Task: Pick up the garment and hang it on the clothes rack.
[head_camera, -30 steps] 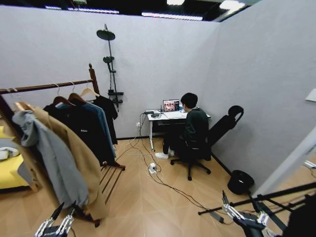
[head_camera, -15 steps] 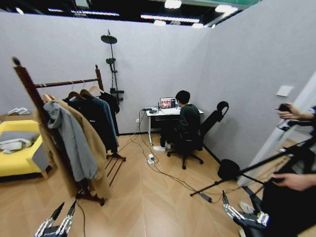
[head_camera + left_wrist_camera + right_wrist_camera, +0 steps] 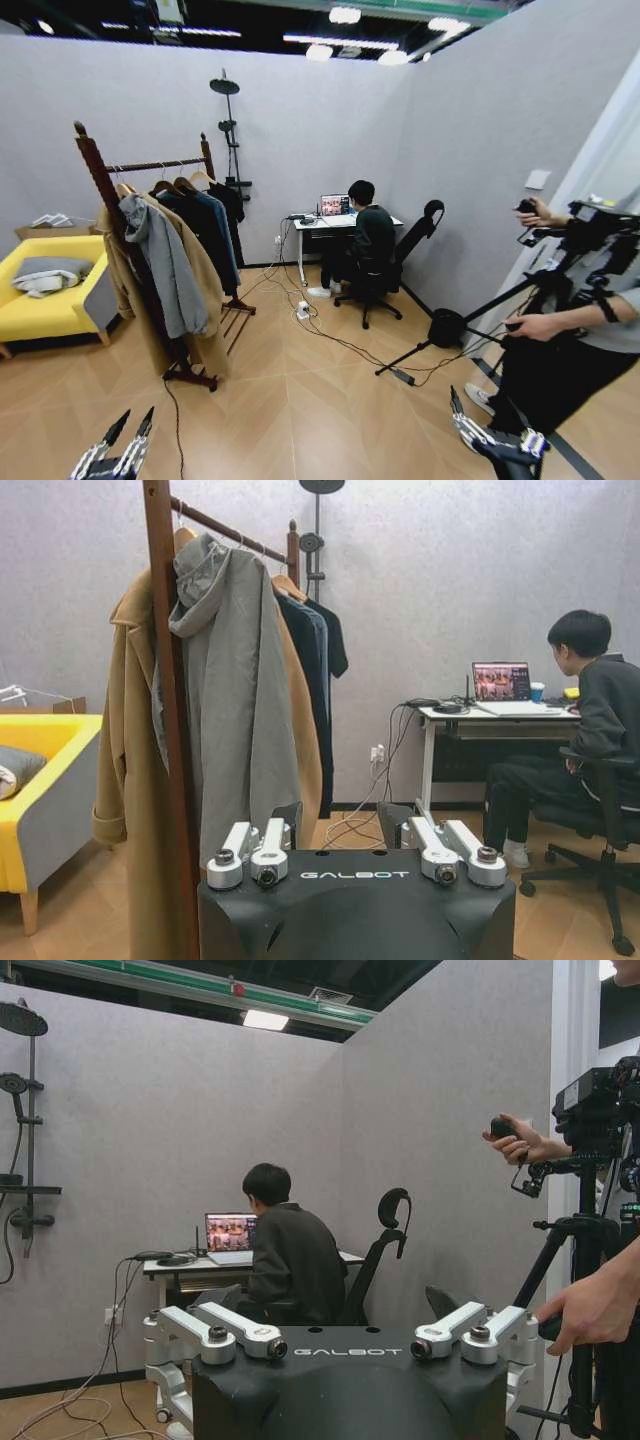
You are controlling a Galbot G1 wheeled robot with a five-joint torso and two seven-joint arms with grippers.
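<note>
The clothes rack [image 3: 91, 165] of dark reddish-brown wood stands at the left of the room, far ahead of both grippers. The garment [image 3: 188, 222], grey-white, lies on the yellow sofa. In the left wrist view the rack's near post [image 3: 162, 680] is close and dark clothes show behind a grey hoodie [image 3: 236, 690] and a tan coat [image 3: 125, 730]. My left gripper [image 3: 130, 432] [image 3: 340, 825] is low at the lower left, open and holding nothing. My right gripper [image 3: 475, 425] [image 3: 340, 1332] is low at the lower right, also open with nothing in it.
A yellow sofa [image 3: 40, 310] stands left of the rack. Cables [image 3: 330, 345] run over the wooden floor toward a desk [image 3: 335, 225] where a person sits on an office chair. At the right a person stands close behind a camera tripod [image 3: 480, 315].
The whole head view has shifted, so the camera has moved: the rack now looks smaller and farther off, and the person with the tripod fills more of the right side. Both grippers stay open.
</note>
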